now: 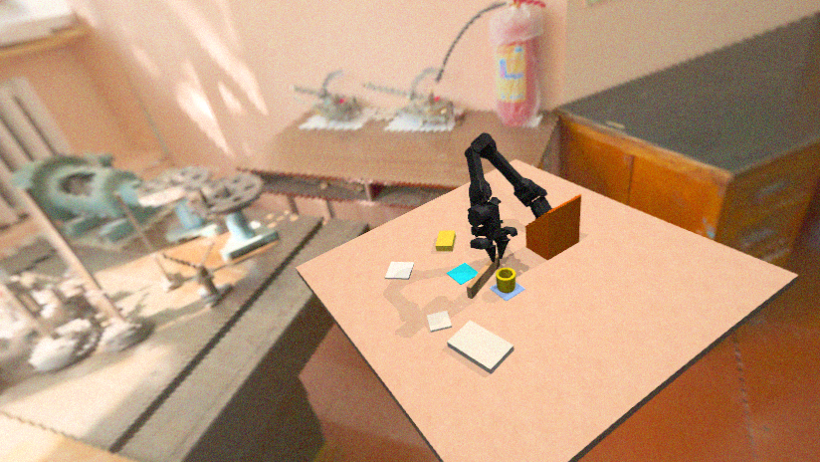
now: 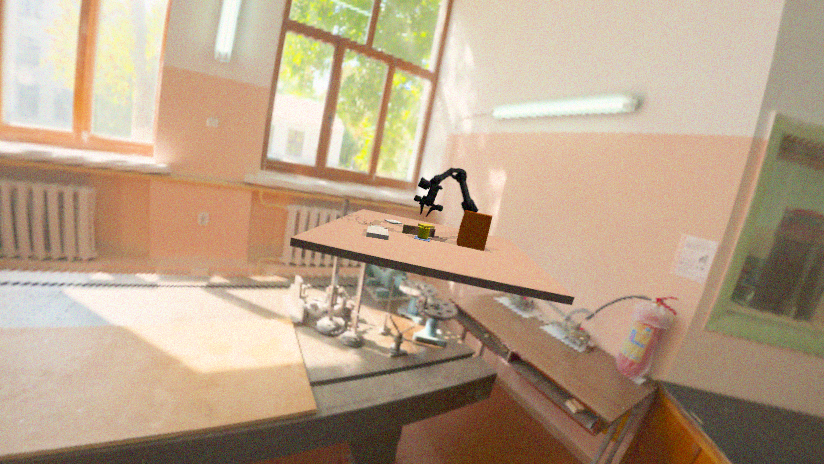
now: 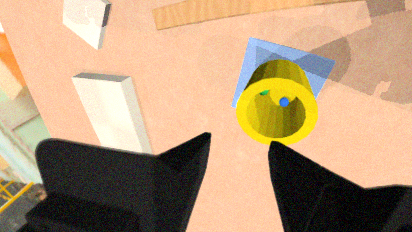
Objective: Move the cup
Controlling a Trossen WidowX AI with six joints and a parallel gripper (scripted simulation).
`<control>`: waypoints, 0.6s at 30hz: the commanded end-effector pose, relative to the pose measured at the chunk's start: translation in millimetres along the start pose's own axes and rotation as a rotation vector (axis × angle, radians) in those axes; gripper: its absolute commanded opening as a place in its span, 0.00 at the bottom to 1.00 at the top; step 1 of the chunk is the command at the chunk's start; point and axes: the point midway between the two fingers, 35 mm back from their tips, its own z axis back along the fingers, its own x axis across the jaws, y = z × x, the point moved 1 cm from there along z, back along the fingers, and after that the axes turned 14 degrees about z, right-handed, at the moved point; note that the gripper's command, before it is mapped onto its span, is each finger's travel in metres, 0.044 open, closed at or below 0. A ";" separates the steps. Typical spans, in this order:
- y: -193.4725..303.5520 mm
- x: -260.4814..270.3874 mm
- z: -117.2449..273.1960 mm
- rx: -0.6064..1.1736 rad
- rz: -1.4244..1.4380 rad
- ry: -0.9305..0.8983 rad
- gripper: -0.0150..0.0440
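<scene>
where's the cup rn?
In the top view the yellow cup stands on the pale blue pad, just right of the wooden bar; the claw hovers above, not gripping it.

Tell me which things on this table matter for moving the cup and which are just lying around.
Part of the job:
yellow cup with marbles inside
pale blue pad under the cup
cyan pad, the other pad
gripper, partly open, holding nothing

Just lying about:
wooden bar between the pads
yellow block
three white slabs
orange-brown board
</scene>
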 end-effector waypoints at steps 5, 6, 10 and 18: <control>33.9 -42.2 -36.0 -0.229 -0.127 0.262 0.54; 33.9 -42.2 -36.0 -0.229 -0.127 0.262 0.54; 33.9 -42.2 -36.0 -0.229 -0.127 0.262 0.54; 32.9 -43.1 -41.4 -0.228 -0.127 0.262 0.54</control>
